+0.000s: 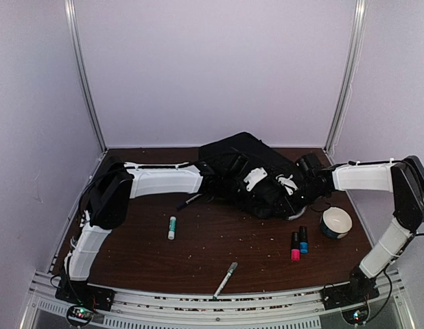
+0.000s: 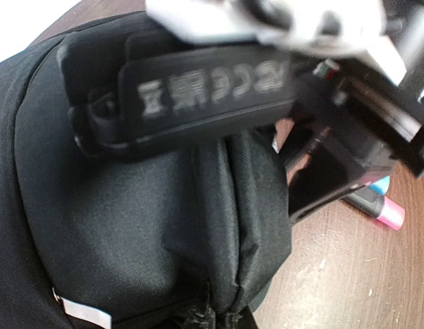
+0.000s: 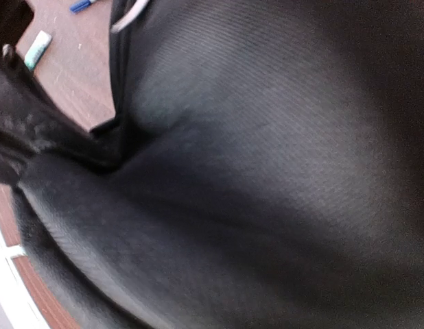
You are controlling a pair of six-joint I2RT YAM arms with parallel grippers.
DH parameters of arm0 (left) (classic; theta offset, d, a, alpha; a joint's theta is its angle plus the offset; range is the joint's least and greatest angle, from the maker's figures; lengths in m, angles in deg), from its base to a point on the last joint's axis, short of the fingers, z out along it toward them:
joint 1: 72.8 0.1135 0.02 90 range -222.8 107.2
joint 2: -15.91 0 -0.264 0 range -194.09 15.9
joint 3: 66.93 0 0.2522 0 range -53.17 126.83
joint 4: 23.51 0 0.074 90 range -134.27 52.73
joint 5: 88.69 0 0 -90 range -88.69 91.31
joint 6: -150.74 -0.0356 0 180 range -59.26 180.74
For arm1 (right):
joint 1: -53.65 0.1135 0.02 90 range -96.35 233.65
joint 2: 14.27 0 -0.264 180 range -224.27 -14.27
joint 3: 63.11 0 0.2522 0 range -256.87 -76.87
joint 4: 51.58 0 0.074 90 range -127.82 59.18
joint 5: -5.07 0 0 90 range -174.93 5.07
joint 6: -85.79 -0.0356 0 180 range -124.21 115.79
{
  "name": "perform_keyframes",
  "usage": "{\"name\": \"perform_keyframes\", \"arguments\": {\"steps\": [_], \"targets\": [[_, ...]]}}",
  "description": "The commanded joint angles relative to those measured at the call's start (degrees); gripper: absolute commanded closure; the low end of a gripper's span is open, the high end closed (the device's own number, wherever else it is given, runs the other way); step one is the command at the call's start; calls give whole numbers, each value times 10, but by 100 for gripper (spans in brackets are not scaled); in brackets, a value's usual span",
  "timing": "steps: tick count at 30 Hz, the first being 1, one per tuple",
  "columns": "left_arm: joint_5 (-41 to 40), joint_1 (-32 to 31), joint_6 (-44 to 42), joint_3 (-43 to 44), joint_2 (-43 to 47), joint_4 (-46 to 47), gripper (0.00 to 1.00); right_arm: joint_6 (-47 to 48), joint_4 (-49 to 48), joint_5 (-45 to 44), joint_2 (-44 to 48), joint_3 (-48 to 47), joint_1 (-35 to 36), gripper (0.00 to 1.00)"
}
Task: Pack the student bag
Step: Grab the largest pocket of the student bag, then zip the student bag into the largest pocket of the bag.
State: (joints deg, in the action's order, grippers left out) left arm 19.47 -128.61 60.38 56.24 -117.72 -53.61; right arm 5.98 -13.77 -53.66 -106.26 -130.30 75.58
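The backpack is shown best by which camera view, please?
The top view: it alone takes in nearly the whole backpack. The left wrist view shows only one bulging end, the right wrist view just blurred black fabric.

A dark brown wooden table (image 1: 253, 257) is sprinkled with pale crumbs. A white glue stick (image 1: 172, 227) with a green cap lies left of centre, and a dark pen (image 1: 188, 202) lies just behind it. A grey marker (image 1: 226, 279) lies slanted near the front edge. To the right, a pink-ended marker (image 1: 295, 246) and a blue-ended marker (image 1: 303, 240) lie side by side, with a white bowl (image 1: 346, 218) near them. Pale walls (image 1: 212, 68) enclose the table.
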Motion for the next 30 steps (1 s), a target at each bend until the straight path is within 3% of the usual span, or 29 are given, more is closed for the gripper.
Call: {"name": "perform_keyframes", "arguments": {"steps": [1,6,10,30], "targets": [[31,2,9,28,3,69,98,1,-14,0,-3,-15,7,83],[28,3,4,20,7,69,97,10,-9,-9,17,-5,6,95],[26,4,2,14,11,68,97,21,4,-21,37,1,7,100],[-14,5,-61,-79,74,31,98,67,112,-104,0,-46,-52,100]]}}
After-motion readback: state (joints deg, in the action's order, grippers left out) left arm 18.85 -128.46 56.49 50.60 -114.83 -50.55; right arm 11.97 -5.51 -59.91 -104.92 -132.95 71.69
